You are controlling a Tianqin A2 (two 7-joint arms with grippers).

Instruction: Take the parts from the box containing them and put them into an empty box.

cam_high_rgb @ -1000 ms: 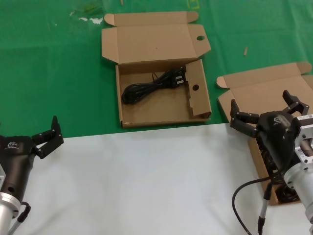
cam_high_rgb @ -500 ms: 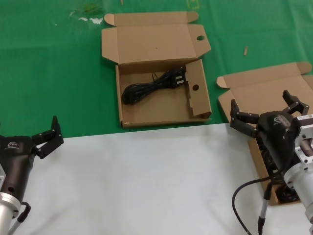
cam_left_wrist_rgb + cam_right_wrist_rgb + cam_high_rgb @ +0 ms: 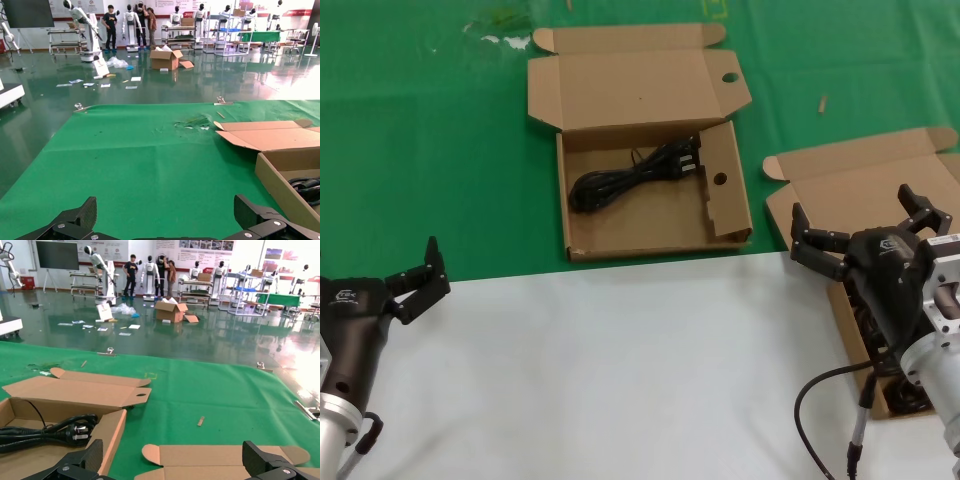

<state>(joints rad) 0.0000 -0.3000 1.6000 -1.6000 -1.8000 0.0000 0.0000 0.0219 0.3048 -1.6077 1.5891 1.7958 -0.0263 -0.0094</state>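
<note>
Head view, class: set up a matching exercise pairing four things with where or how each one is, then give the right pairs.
Things:
1. Black coiled power cord
2. Brown cardboard box with round-holed flaps
3. Left gripper
4. Right gripper

States:
A. Open, over the plain-lidded brown cardboard box
B. Open, at the white sheet's left edge
C. Lying inside a box
D. Lid folded back on the green cloth

Pairs: 1-C, 2-D, 3-B, 4-A

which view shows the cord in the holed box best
The head view: the whole coiled cord lies in plain sight in the holed box. The right wrist view catches its plug end; the left wrist view shows only a sliver at the frame edge.
</note>
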